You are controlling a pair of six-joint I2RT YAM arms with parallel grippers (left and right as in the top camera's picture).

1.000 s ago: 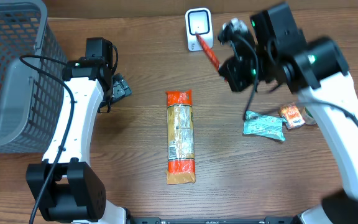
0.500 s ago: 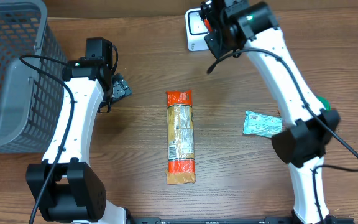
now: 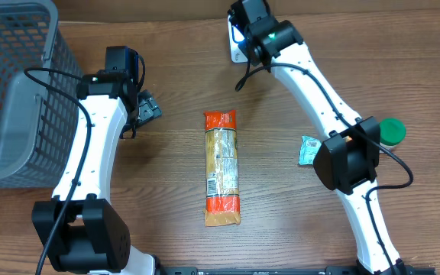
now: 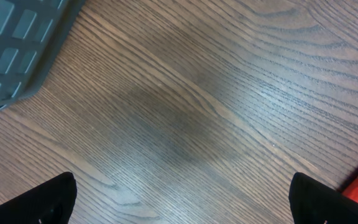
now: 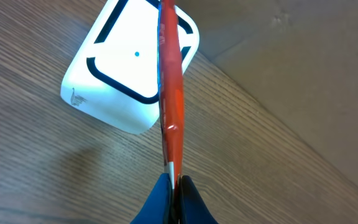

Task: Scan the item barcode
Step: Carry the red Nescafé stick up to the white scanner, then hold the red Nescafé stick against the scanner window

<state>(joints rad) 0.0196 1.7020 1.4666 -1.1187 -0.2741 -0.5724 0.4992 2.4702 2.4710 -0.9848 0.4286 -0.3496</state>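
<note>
The right arm has shifted a little at the far edge of the surface [image 3: 166, 221]. There the right jaws are clenched on one end of a thin red packet [image 5: 169, 93], holding it edge-on just over the white scanner [image 5: 114, 81], whose face shows a black outlined frame and a tiny mark too small to read. The left jaws stand fully released above bare wood near the grey mesh basket [image 3: 21, 114], touching nothing, and a long orange packet [image 3: 221, 168] lies mid-surface, its print unreadable, with a teal packet [image 3: 306, 150] to its right.
</note>
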